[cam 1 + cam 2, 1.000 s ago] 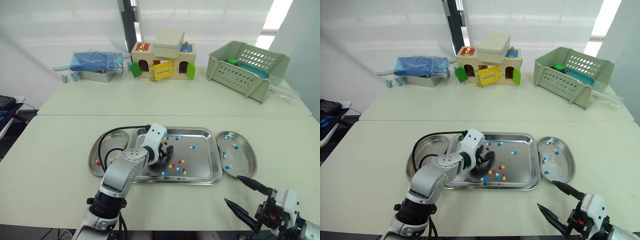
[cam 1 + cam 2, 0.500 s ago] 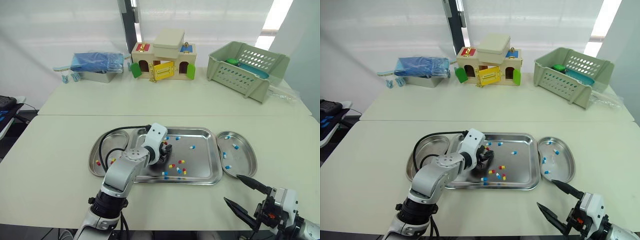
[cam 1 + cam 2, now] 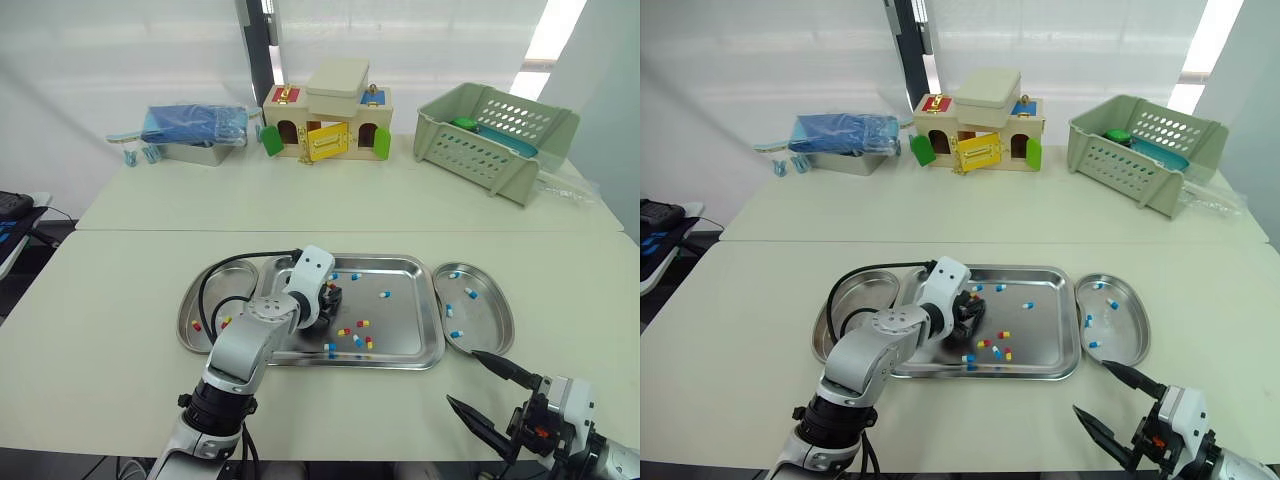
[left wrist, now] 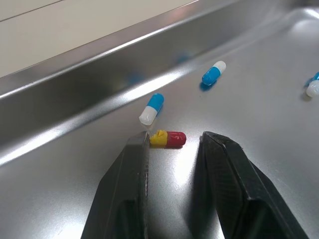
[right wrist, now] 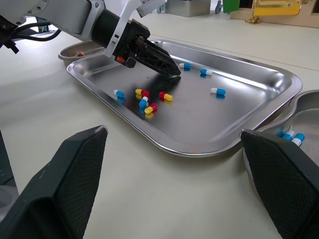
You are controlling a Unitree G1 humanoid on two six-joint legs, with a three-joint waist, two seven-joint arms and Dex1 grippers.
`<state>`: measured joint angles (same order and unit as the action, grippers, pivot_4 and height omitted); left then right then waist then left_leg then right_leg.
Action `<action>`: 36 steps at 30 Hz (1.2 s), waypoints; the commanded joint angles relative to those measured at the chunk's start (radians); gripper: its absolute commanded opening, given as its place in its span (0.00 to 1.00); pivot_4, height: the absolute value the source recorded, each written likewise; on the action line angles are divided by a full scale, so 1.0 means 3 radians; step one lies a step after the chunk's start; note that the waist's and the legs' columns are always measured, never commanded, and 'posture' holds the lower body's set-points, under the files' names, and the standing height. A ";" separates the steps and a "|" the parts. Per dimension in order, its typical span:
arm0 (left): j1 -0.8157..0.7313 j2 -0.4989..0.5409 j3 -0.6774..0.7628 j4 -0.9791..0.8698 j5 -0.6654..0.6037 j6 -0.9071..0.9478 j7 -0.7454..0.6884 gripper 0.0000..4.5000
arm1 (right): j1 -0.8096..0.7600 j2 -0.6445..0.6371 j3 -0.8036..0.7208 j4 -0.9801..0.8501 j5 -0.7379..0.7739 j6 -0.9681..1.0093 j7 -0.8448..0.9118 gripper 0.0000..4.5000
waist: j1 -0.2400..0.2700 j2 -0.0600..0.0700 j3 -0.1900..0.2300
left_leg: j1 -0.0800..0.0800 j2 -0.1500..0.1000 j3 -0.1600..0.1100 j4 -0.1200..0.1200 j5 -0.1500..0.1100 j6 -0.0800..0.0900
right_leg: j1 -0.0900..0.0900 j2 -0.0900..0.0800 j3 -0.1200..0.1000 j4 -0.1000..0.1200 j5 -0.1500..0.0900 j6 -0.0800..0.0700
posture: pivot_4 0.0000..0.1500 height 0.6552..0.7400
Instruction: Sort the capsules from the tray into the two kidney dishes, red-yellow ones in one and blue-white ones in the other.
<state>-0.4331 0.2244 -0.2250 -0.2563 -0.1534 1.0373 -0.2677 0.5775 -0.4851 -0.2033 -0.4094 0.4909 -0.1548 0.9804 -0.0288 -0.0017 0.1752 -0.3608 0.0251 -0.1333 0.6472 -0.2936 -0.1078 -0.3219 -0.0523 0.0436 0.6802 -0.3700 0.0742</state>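
A steel tray (image 3: 404, 266) holds several red-yellow and blue-white capsules (image 3: 357, 336). My left gripper (image 3: 330, 297) is low inside the tray's left part and partly closed. Its fingertips (image 4: 141, 144) straddle one red-yellow capsule (image 4: 168, 139) lying on the tray floor, with a blue-white capsule (image 4: 151, 108) just beyond it. The left kidney dish (image 3: 204, 288) holds a few red-yellow capsules (image 3: 196, 326). The right kidney dish (image 3: 497, 322) holds blue-white capsules (image 3: 469, 293). My right gripper (image 3: 463, 378) hovers open and holding nothing over the table's near edge, in front of the right dish.
On the far table stand a wooden toy house (image 3: 325, 122), a green plastic basket (image 3: 497, 140) and a blue bag on a metal tin (image 3: 194, 127). A black cable (image 3: 215, 275) loops from my left arm over the left dish.
My left gripper has closed a little further, staying in place. The right gripper has hardly moved.
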 commanded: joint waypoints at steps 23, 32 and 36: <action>0.0106 0.0082 0.0031 -0.0196 -0.0030 -0.0163 -0.0109 0.30 | -0.0031 -0.0051 0.0013 -0.0091 -0.0006 -0.0019 -0.0045 1.00 | -0.0001 0.0000 0.0000 | 0.0000 0.0000 0.0000 -0.0001 0.0000 0.0000 | 0.0000 0.0000 0.0000 -0.0001 0.0000 0.0000 | 1.00 1.00; 0.0414 0.0198 0.0215 -0.0690 -0.0019 -0.0390 -0.0064 0.30 | -0.0082 -0.0128 -0.0029 -0.0083 0.0047 0.0041 -0.0032 1.00 | 0.0002 0.0000 0.0000 | -0.0001 0.0000 -0.0001 -0.0001 0.0000 0.0000 | 0.0000 -0.0001 0.0000 -0.0001 0.0000 0.0000 | 1.00 1.00; 0.0527 0.0210 0.0273 -0.0845 -0.0031 -0.0419 -0.0066 0.30 | -0.0104 -0.0160 -0.0038 -0.0079 0.0066 0.0066 -0.0022 1.00 | 0.0003 -0.0001 0.0000 | -0.0001 0.0000 0.0000 -0.0001 0.0000 0.0000 | 0.0000 -0.0001 0.0000 -0.0002 0.0000 0.0000 | 1.00 1.00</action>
<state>-0.2812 0.2833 -0.1583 -0.4598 -0.1576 0.9303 -0.2905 0.5431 -0.5260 -0.1959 -0.4095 0.4921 -0.1341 0.9735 -0.0281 -0.0018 0.1754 -0.3613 0.0250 -0.1334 0.6468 -0.2937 -0.1078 -0.3220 -0.0527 0.0435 0.6794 -0.3700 0.0742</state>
